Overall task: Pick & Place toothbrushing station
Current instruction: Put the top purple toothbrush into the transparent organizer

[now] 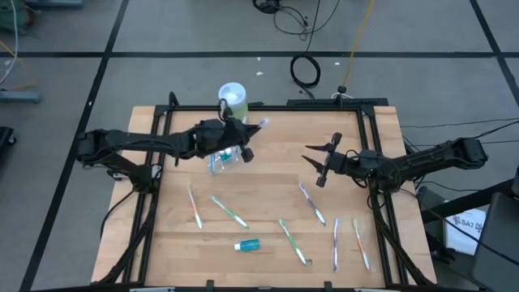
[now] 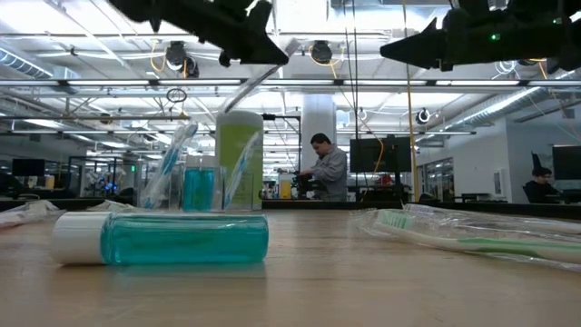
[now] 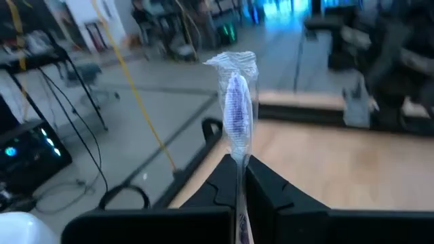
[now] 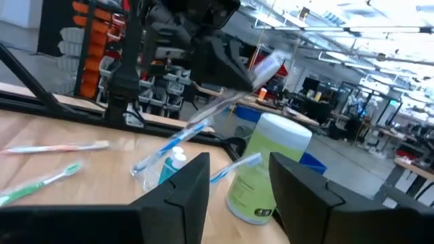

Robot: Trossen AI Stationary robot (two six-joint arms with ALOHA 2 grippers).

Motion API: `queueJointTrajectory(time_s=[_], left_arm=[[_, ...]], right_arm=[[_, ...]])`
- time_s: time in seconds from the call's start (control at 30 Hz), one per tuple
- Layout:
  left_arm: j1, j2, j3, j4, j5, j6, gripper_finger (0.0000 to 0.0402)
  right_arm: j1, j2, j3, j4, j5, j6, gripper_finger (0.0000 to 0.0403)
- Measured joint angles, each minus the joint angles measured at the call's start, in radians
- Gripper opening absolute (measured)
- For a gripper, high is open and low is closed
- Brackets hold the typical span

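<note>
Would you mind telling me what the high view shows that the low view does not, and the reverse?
Only the high view shows all the wrapped toothbrushes scattered across the table and the right gripper open above bare wood. Only the low view shows a person standing in the room behind. Both show the toothpaste tube lying on its side, the clear cup and the left gripper shut on a wrapped toothbrush above the cup.

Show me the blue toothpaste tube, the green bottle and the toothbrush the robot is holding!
blue toothpaste tube [image 2: 182, 239], low view, middle of its clear blue body.
green bottle [image 4: 261, 169], right wrist view, its green side.
wrapped toothbrush [image 3: 237, 108], left wrist view, its bristle head.
</note>
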Motion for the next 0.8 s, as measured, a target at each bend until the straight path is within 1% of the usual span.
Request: queueJointTrajectory(time_s=[0.13,0.27,0.4,0.47,0.53,0.63,0.8], left_arm=[[0.029,-0.039,-0.113,0.212,0.003,-0.020,0.0004],[0.045,-0.090,-0.253,0.390,0.029,-0.024,0.0008],[0.066,-0.148,-0.382,0.567,0.037,-0.057,0.0004],[0.078,-0.147,-0.406,0.627,0.065,-0.078,0.0006],[0.083,-0.143,-0.414,0.625,0.098,-0.087,0.0007],[0.073,-0.098,-0.410,0.662,0.106,-0.080,0.0004],[0.073,0.017,-0.410,0.873,0.099,-0.080,0.0006]], right_arm=[[0.000,0.002,0.000,-0.016,0.000,0.027,0.0144],[0.000,0.003,0.000,-0.029,0.001,0.048,0.0144],[0.000,0.002,0.000,-0.034,0.001,0.064,0.0144],[-0.003,0.002,0.000,-0.028,0.001,0.064,0.0144],[-0.006,0.005,0.000,-0.021,0.000,0.066,0.0144],[-0.012,0.009,0.000,-0.015,0.000,0.069,0.0144],[-0.012,0.016,0.000,-0.014,0.001,0.068,0.0144]])
